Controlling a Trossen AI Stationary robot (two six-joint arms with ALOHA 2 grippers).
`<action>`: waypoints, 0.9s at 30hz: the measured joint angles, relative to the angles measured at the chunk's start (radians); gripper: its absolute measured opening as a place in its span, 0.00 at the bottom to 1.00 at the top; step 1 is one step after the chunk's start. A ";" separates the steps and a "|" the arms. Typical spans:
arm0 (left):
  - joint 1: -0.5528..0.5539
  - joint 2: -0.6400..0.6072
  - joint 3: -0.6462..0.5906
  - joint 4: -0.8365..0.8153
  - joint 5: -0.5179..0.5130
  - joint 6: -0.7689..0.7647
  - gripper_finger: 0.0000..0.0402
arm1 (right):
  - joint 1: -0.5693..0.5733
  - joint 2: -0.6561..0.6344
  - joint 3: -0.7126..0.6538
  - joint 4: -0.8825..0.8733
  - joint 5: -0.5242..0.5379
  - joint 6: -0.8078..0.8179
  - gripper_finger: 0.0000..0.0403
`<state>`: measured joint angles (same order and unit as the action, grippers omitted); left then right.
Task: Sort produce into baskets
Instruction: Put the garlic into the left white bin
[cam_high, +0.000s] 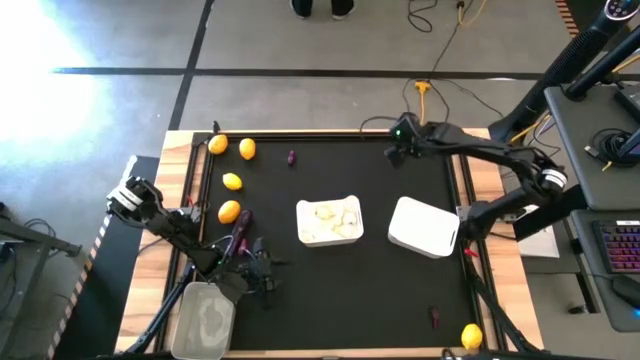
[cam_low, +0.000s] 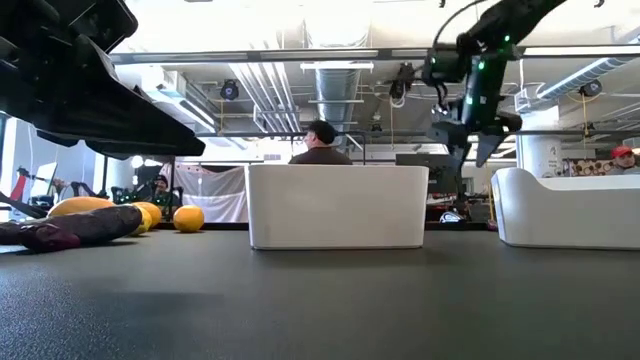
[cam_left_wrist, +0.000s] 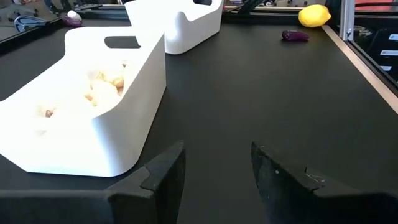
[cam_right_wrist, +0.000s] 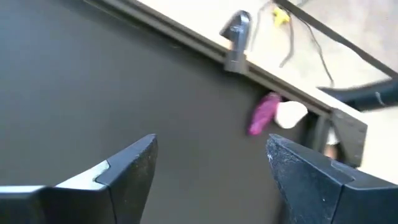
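The black worktop (cam_high: 380, 290) carries two white baskets (cam_high: 329, 221) mid-frame, a clear tub (cam_high: 203, 318) lower left, and lemons (cam_high: 231, 181) upper left.

matt black table (cam_high: 400, 290), wooden edge; smooth white plastic baskets (cam_high: 424, 228).

Five lemons (cam_high: 229, 211), at least four purple vegetables (cam_high: 241, 230), three bins (cam_high: 423, 227).

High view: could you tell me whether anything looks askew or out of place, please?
The right white tray sits skewed on the black mat; the clear tub overhangs that mat's left edge.
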<state>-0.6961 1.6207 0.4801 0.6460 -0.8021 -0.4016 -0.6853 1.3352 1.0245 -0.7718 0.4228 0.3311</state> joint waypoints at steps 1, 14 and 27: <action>0.002 0.000 0.000 0.000 0.000 0.000 0.41 | -0.023 0.007 0.006 -0.002 0.000 -0.017 0.71; 0.011 0.000 0.000 0.002 0.000 0.000 0.41 | -0.239 0.224 0.202 -0.167 -0.004 -0.094 0.62; 0.012 0.017 0.000 -0.004 0.000 0.000 0.41 | -0.316 0.456 0.273 -0.201 0.154 -0.044 0.56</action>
<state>-0.6842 1.6378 0.4801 0.6424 -0.8021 -0.4014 -1.0013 1.7910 1.2971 -0.9728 0.5768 0.2867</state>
